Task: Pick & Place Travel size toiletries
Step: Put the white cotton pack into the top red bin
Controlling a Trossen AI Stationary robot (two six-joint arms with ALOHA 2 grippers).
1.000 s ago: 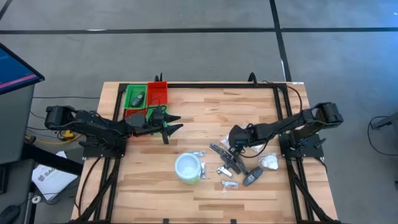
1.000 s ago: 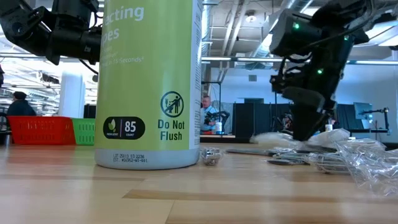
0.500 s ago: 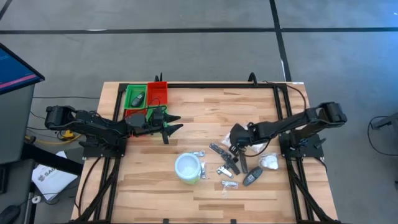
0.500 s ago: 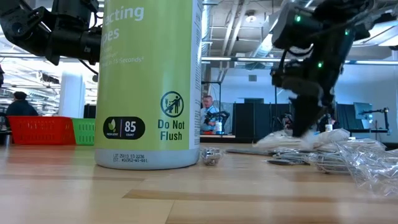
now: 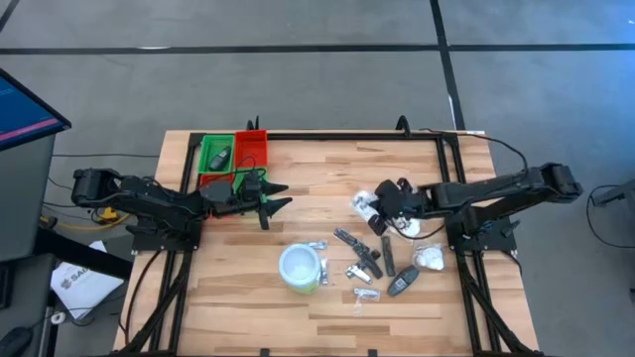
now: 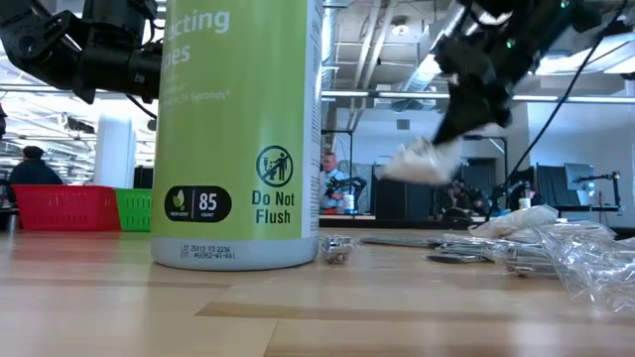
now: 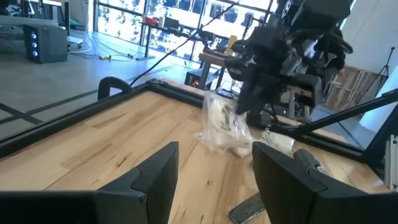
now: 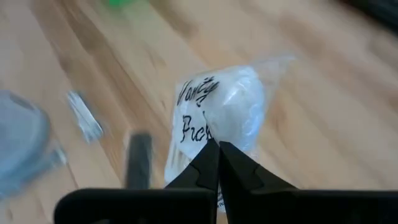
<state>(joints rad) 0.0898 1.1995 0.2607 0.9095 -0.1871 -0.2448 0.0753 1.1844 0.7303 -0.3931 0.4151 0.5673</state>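
Right end effector (image 5: 374, 210) pinching white packet (image 5: 364, 206), aloft.

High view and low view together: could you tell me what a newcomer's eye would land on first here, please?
Probably the right gripper, its jaws shut on a white packet held in the air above the wooden table. Next, the tall green wipes tub that fills the low view, standing near the scattered toiletries. The left gripper waits, open, beside the red and green tray.

white packet (image 6: 422, 162) blurred, tub (image 6: 238, 134) perhaps cropped
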